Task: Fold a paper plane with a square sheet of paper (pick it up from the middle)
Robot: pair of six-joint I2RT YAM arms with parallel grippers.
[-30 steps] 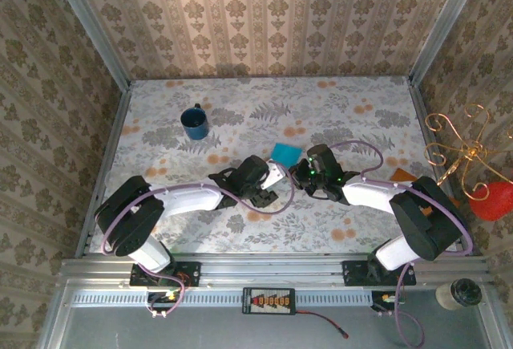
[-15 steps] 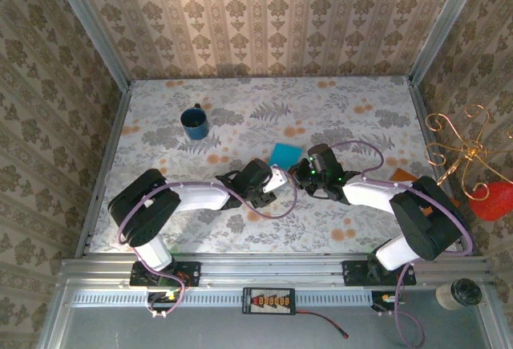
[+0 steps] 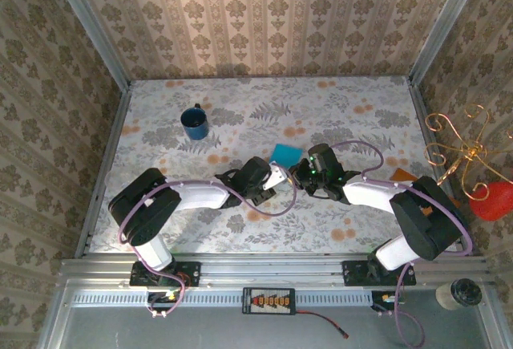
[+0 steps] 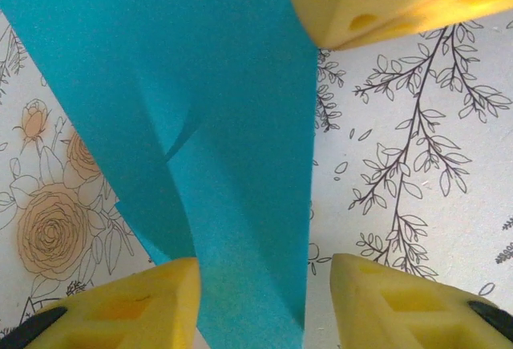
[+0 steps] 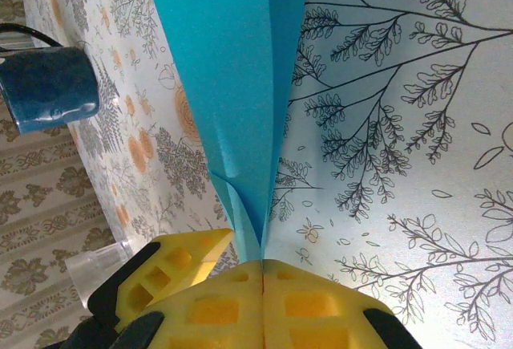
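Note:
The turquoise-blue paper (image 3: 284, 153) is folded into a narrow creased strip at the table's middle, partly lifted. In the right wrist view the paper (image 5: 232, 68) runs up from my right gripper (image 5: 263, 262), which is shut on its pinched lower end. My left gripper (image 4: 264, 285) is open, and the paper (image 4: 232, 148) passes between its yellow fingers (image 4: 136, 305), close to the left one and clear of the right one. From above, the left gripper (image 3: 272, 177) and right gripper (image 3: 303, 170) meet just below the paper.
A dark blue mug (image 3: 194, 121) stands at the back left, also in the right wrist view as the mug (image 5: 48, 88). An orange-brown board (image 3: 402, 175) lies by the right arm. A metal frame (image 3: 104, 164) edges the table.
The left arm has shifted its elbow and brought its gripper slightly right, closer around the paper. The right gripper and the paper have stayed in place.

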